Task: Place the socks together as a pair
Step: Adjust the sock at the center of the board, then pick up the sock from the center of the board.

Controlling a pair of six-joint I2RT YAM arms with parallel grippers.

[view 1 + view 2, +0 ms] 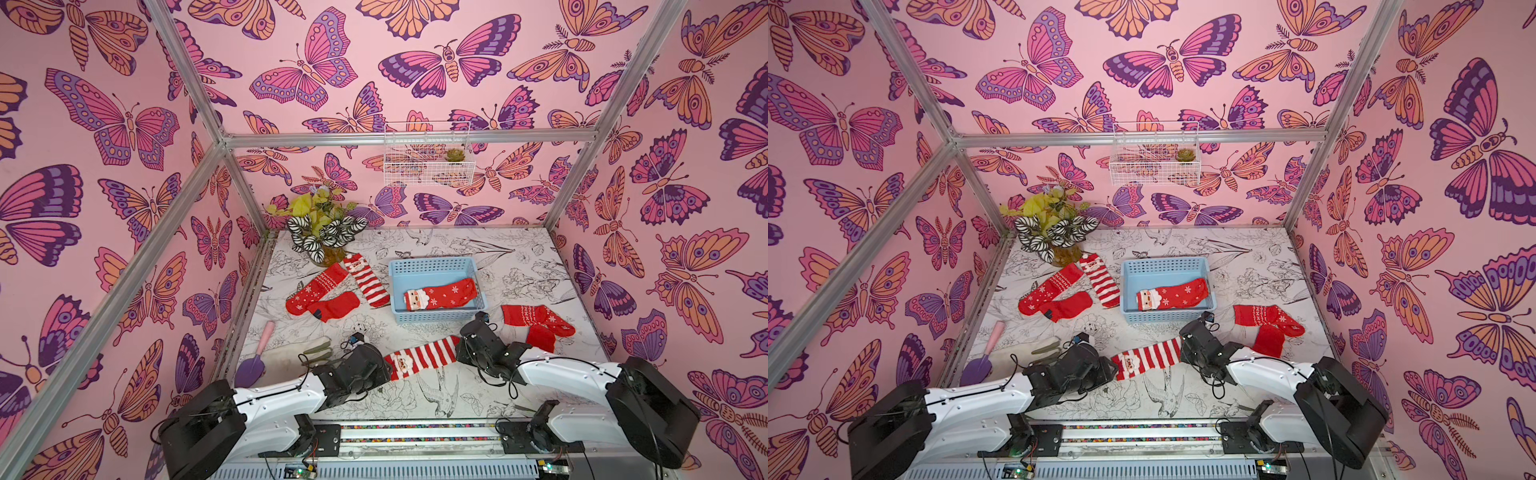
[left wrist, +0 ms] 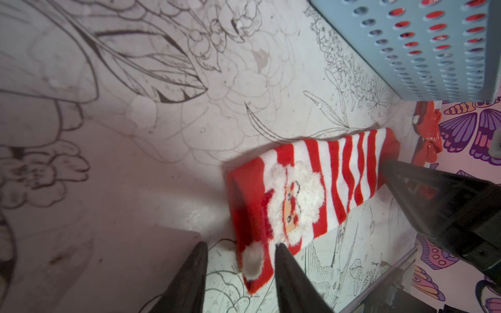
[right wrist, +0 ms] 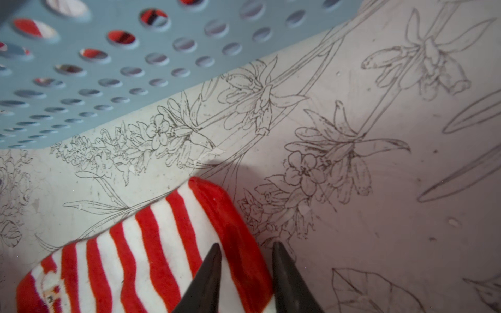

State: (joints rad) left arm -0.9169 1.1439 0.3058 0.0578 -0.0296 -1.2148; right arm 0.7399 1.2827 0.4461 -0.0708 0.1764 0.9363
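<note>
**Both grippers at the ends of a striped Santa sock, near centre**

On the near middle of the table (image 1: 419, 399), the near striped sock (image 1: 422, 355) lies flat and stretched left to right. Its Santa face is at the left end and its red toe at the right.

The left gripper (image 2: 240, 244) is at the cuff end. Its fingers (image 2: 292, 281) stand apart with the pom-pom corner between them, and there is a visible gap beside the fabric, so the sock is not pinched.

The right gripper (image 3: 245, 244) is at the toe. Its fingers (image 3: 208, 271) sit narrowly astride the red tip, but I cannot tell whether they press it.

At the near left lie a purple trowel (image 1: 253, 361) with a pink handle and a cream glove (image 1: 291, 353).

At the right, a little farther back, a white-patterned sock (image 1: 528, 316) touches a plain red sock (image 1: 540, 338).

Just beyond the near striped sock stands the blue basket (image 1: 432, 262), with a Santa snowflake sock (image 1: 444, 295) lying inside it.

Left of the basket, three more socks lie touching one another: a dotted red sock (image 1: 311, 291), a second plain red sock (image 1: 336, 305) and the far striped sock (image 1: 368, 280).

A potted plant (image 1: 324, 232) stands in the far left corner. A wire basket (image 1: 428, 166) hangs on the back wall.
</note>
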